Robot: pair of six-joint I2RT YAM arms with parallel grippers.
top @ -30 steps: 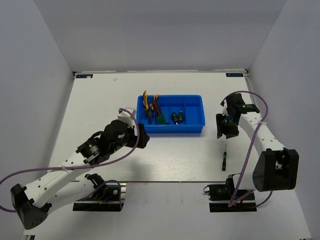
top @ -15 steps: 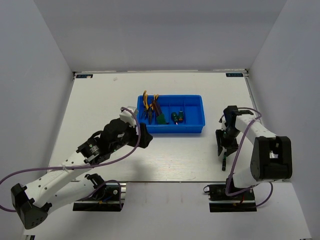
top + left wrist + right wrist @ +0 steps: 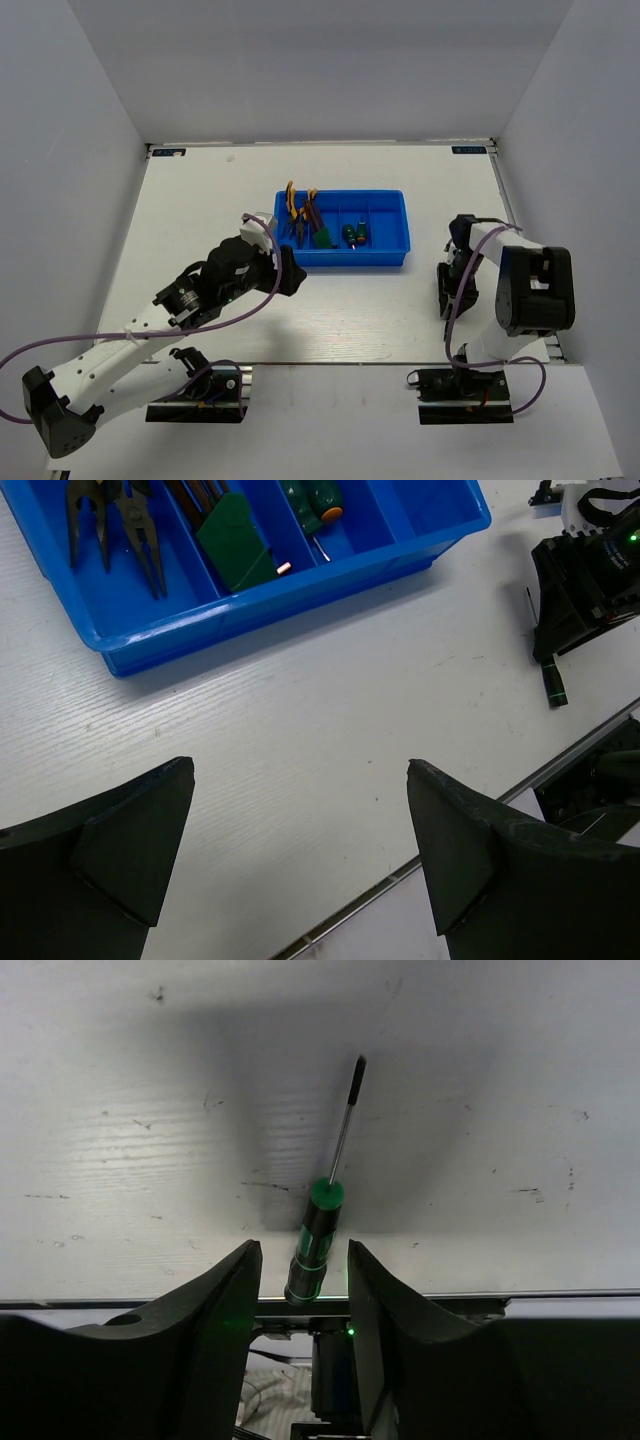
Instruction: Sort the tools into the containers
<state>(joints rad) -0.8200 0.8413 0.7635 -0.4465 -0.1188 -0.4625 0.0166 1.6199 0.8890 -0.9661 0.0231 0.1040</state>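
Note:
The blue tray (image 3: 345, 259) sits at the table's middle; it also shows in the left wrist view (image 3: 300, 595). Two yellow-handled pliers (image 3: 291, 207) lie in its left compartment (image 3: 110, 525). The green-holdered hex-key set (image 3: 235, 545) lies in the second. Green screwdrivers (image 3: 352, 235) lie in the third. The thin black screwdriver (image 3: 320, 1230) lies on the table by the near edge, right of the tray. My right gripper (image 3: 303, 1250) is open, low over it, with its jaws on either side of the handle's end. My left gripper (image 3: 300, 770) is open and empty, in front of the tray's left corner.
The table's near edge and metal rail (image 3: 470, 1298) run just in front of the screwdriver's handle. The right arm's base (image 3: 465, 385) stands below it. White walls close in the table at the left, back and right.
My right gripper has swung from beside the tray toward the near edge and come down over the black screwdriver. The left arm has barely moved.

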